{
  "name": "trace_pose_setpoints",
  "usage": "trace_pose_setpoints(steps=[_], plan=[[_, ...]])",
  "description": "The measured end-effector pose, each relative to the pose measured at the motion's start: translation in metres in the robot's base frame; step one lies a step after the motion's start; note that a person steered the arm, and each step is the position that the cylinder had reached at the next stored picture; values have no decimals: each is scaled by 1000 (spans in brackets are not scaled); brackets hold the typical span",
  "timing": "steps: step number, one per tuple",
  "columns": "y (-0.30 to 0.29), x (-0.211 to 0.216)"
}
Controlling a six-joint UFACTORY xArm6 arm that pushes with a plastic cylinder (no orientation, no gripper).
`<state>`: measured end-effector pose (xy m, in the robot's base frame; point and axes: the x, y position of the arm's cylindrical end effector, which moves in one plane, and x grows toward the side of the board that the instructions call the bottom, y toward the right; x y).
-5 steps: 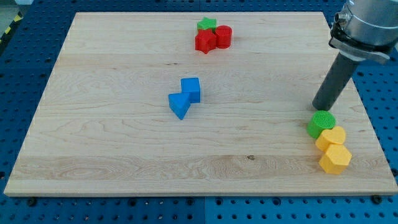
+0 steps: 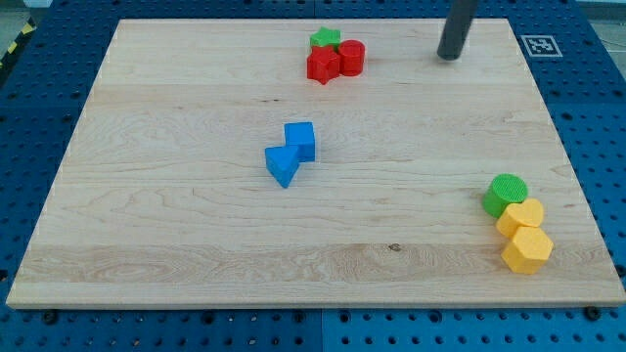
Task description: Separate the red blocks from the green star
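my tip [image 2: 449,57] jumps from near-right green cylinder [image 2: 506,193] to far side, right of red blocks [image 2: 334,62]; green star [image 2: 326,39] untouched, no pincer here.

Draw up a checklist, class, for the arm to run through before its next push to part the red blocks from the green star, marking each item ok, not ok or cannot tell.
1. My tip in view: ok, at the view's top, right of the cluster.
2. Tip clear of blocks: ok.
3. Green star apart from the red star and red cylinder: not ok, they look bunched together.
4. Bare wooden board between tip and red cylinder: ok.
5. Blue blocks away from the cluster: ok.
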<state>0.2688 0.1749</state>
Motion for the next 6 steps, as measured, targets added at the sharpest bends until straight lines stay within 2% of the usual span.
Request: trace_pose_setpoints(steps=[2,6], plan=[[-77,-3],[-153,18]])
